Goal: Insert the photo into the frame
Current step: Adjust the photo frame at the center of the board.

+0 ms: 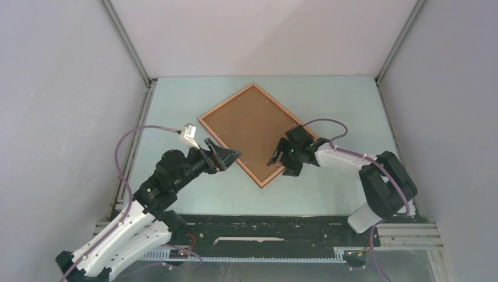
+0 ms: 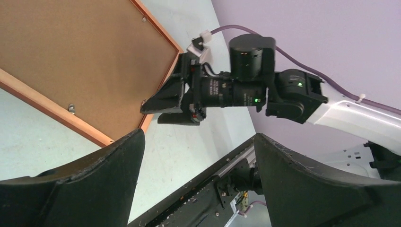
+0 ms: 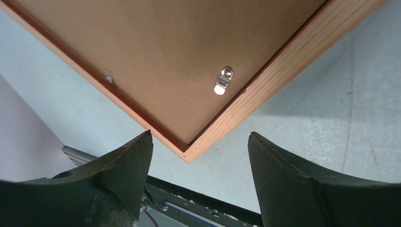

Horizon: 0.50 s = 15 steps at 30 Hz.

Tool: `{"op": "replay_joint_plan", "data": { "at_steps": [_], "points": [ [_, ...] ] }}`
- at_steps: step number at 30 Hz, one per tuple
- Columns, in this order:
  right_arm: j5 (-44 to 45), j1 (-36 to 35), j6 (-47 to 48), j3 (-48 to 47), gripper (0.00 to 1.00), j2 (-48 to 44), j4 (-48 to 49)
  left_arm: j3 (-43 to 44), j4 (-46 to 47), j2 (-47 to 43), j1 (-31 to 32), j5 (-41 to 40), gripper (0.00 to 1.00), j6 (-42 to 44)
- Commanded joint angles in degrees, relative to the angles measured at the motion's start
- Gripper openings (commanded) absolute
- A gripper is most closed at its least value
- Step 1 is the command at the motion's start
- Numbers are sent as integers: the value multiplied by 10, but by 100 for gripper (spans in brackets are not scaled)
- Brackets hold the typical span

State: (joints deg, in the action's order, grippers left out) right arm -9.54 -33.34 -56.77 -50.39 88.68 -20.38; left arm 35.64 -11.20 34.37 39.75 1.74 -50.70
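The frame (image 1: 276,103) lies face down as a diamond on the pale table, with a brown backing board (image 1: 249,126) filling it. The photo is not in view. My left gripper (image 1: 235,158) hovers at the frame's lower-left edge, open and empty; in its wrist view the gripper (image 2: 198,137) looks past the frame's rim (image 2: 52,116) at the right gripper (image 2: 158,108). My right gripper (image 1: 275,154) hangs over the frame's near corner, open. In the right wrist view that gripper (image 3: 199,135) straddles the corner of the frame (image 3: 283,66) without touching it.
A small metal turn clip (image 3: 222,80) sits on the backing board (image 3: 165,47) near the corner. A black rail (image 1: 264,226) runs along the table's near edge. Grey enclosure walls close in the left, right and far sides.
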Motion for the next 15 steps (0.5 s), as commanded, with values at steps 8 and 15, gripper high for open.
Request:
{"op": "replay_joint_plan", "data": {
  "at_steps": [8,15],
  "points": [
    [51,-54,-9,1,61,59,-3,22,-84,-74,2,-44,92,60],
    [49,-54,13,1,27,91,-15,25,-87,-73,2,-37,94,62]
  ]
}}
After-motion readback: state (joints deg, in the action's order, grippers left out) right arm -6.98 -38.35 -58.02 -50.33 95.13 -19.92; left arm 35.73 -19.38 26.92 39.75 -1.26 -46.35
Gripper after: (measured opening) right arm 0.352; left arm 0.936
